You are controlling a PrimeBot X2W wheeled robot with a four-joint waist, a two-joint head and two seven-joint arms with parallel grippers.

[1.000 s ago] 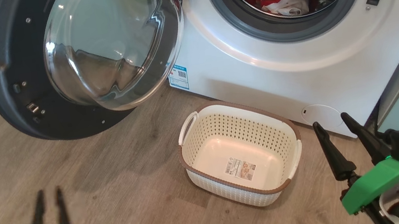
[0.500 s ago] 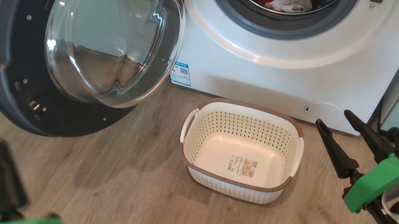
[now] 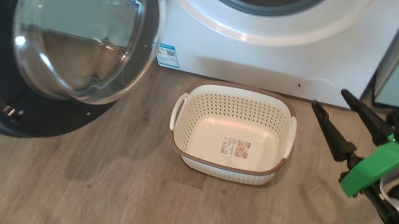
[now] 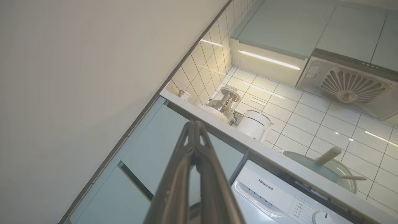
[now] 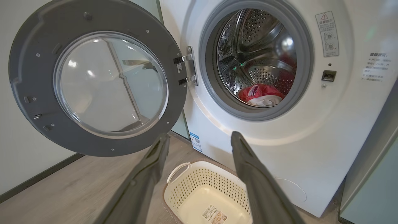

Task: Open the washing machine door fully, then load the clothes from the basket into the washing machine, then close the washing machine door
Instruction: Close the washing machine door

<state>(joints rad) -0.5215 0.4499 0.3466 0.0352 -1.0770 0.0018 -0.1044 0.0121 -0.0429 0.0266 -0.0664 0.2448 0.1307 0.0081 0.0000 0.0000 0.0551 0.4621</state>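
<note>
The left claw, two long dark fingers pressed together with nothing between them, has swung up and away from the floor over the last second. Its own camera now looks past the fingertips at a tiled kitchen wall and a pale countertop. Just under that countertop is the top edge of the big white front-loading washing machine.

The right claw has stayed low, its fingers spread apart and empty. Just left of it sits the small cream-white perforated plastic basket, with nothing inside but a label. Ahead of and above that claw, the bright red garment and white cloth lie at the bottom of the steel drum. Well off to its upper left, the large round door with black rim and domed glass hangs swung wide open.

The head camera has also shifted, so the whole scene sits differently in its frame. Loading looks finished, and the raised left claw is probably heading round the door to push it shut.
</note>
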